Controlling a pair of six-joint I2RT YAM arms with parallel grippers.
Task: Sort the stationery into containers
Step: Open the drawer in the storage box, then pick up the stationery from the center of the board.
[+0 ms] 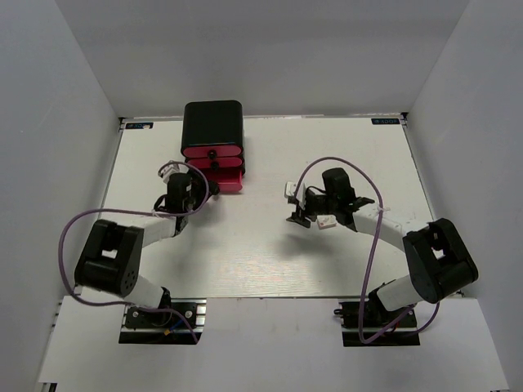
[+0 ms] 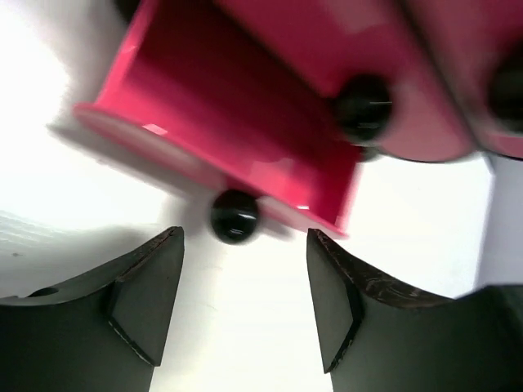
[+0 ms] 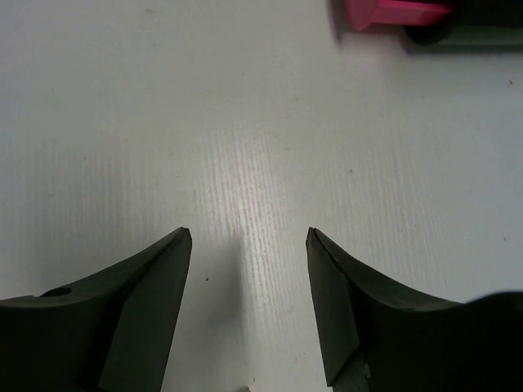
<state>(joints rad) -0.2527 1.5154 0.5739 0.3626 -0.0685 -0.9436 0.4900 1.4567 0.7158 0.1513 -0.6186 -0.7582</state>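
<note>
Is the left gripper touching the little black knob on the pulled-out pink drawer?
Apart. The left wrist view shows the left gripper open, and the knob sits between its tips with a plain gap on both sides.

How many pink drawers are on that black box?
3, stacked: top drawer, middle drawer, and bottom drawer, pulled out toward the open left gripper. None seem hidden.

Top cam looks down from behind; left wrist cam hugs the drawers (image 1: 213,159) at 11 o'clock, right one catches them from afar.
</note>
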